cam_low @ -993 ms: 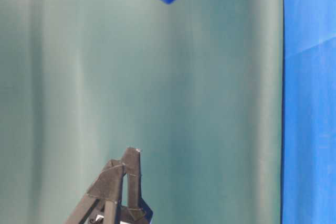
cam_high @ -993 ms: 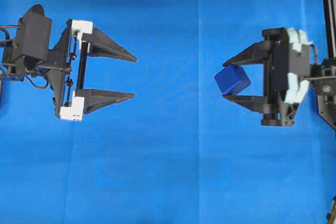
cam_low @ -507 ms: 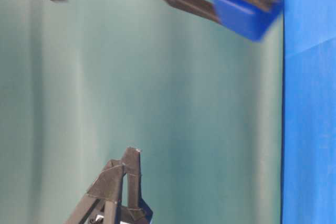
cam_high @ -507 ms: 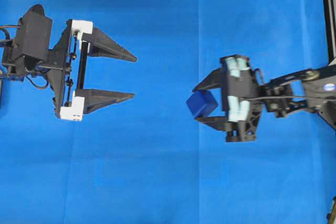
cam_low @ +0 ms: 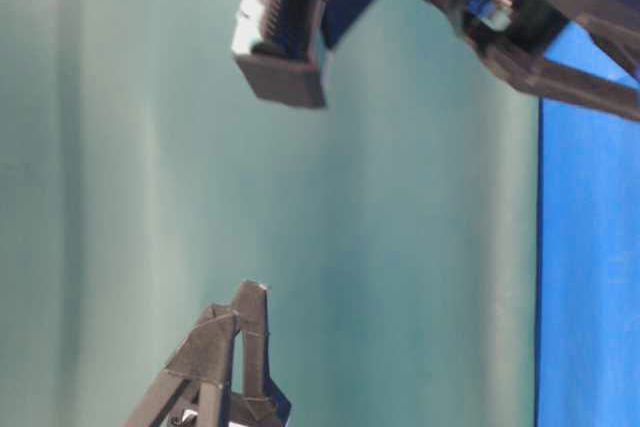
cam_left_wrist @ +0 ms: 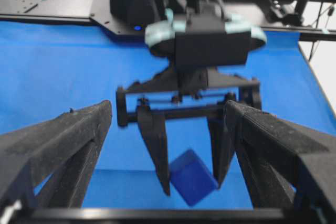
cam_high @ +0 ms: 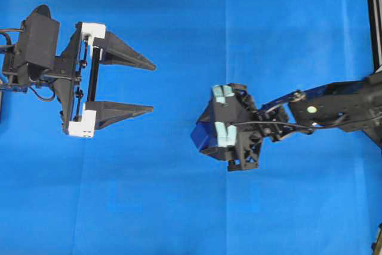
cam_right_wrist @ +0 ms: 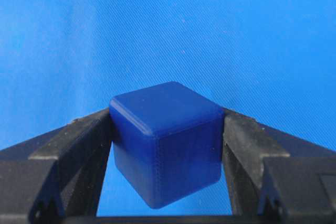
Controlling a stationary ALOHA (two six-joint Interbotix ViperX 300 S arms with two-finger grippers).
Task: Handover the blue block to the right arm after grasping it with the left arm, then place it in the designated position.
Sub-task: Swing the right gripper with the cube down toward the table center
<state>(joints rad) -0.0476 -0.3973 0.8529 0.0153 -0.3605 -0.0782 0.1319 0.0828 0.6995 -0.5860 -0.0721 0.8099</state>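
Note:
The blue block (cam_high: 198,135) is a small dark-blue cube clamped between the fingers of my right gripper (cam_high: 208,131). That gripper is all black with a teal part and points down at the blue cloth near the middle. The right wrist view shows the block (cam_right_wrist: 165,145) tilted, one corner down, held above the cloth by the right gripper (cam_right_wrist: 167,115). In the left wrist view the block (cam_left_wrist: 192,177) hangs low in the right gripper (cam_left_wrist: 191,184). My left gripper (cam_high: 153,88), with white brackets, is open and empty at the left; it also shows in its own wrist view (cam_left_wrist: 169,107).
Blue cloth (cam_high: 179,207) covers the table. A black frame rail (cam_high: 373,16) runs along the right edge. A black rail and base plate (cam_left_wrist: 52,3) lie beyond the cloth in the left wrist view. One left finger (cam_low: 235,347) shows low in the table-level view.
My right arm has swung left toward the middle and tipped its gripper down toward the cloth, carrying the blue block. The left arm has not moved.

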